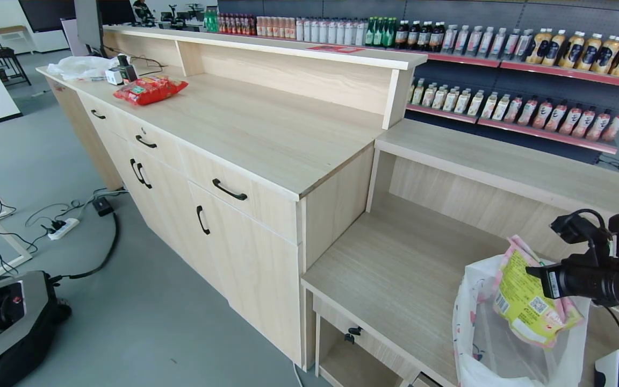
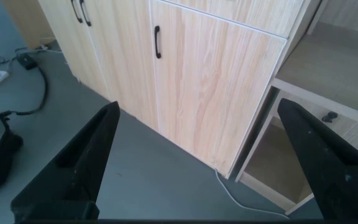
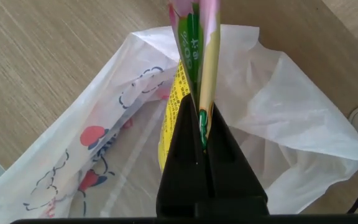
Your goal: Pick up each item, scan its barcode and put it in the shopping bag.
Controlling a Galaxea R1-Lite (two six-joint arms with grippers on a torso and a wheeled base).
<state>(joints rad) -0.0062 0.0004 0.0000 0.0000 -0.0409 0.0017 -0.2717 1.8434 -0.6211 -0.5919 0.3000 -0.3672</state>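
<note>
Yellow-green plastic snack packet (image 1: 530, 306) hangs lengthwise down, pinched tight by the right gripper (image 3: 202, 118), with the white plastic shopping bag (image 1: 473, 322) open just beneath its fingers.

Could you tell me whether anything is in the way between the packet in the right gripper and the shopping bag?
Nothing visible is. The right gripper holds the snack packet directly over the shopping bag, whose mouth gapes open beneath it on the low shelf.
</note>
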